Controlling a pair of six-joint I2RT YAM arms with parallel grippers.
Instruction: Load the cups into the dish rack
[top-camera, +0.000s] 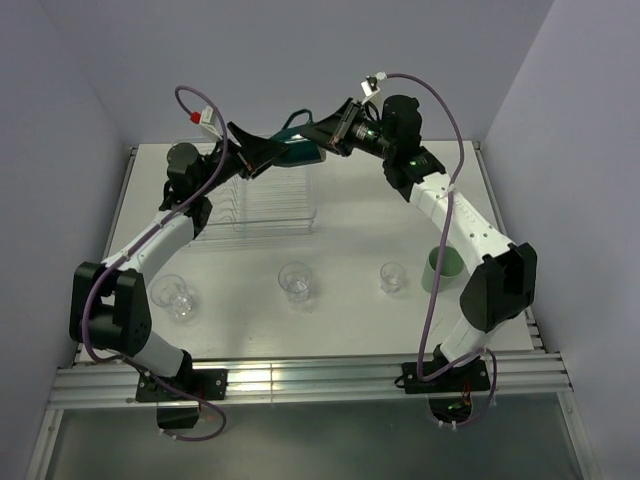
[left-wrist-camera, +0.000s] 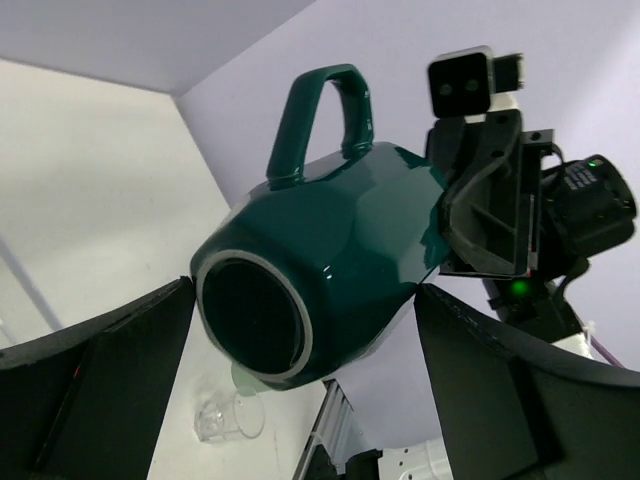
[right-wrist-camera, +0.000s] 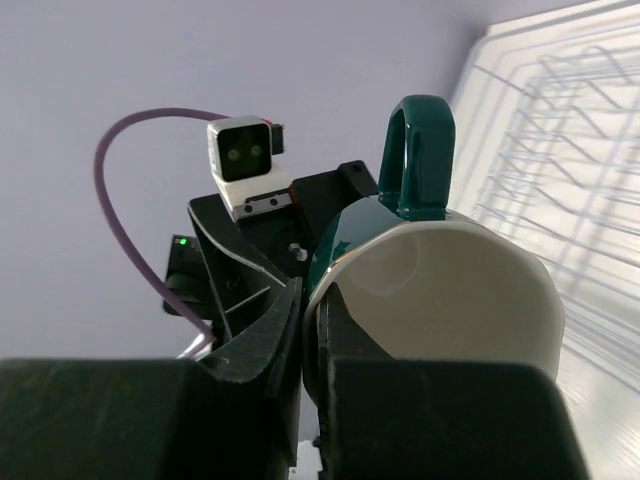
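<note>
Mug (top-camera: 300, 150) in air above the rack's (top-camera: 265, 210) far edge, lying sideways, handle up. Right tool (top-camera: 330, 138) pinches its rim. Base points into left tool (top-camera: 258, 158), spread wide either side; no contact visible.

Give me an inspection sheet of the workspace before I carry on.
Surface: white table, no spills seen.
Job's things: dish rack, no cup seen inside; dark green mug aloft near it; three clear tumblers and mint cup standing in near row.
Clutter: nothing seen.
Tools: right tool shut on mug rim; left tool open around mug base.
Cables: purple cables loop along both arms.
Surroundings: pale walls on three sides.
</note>
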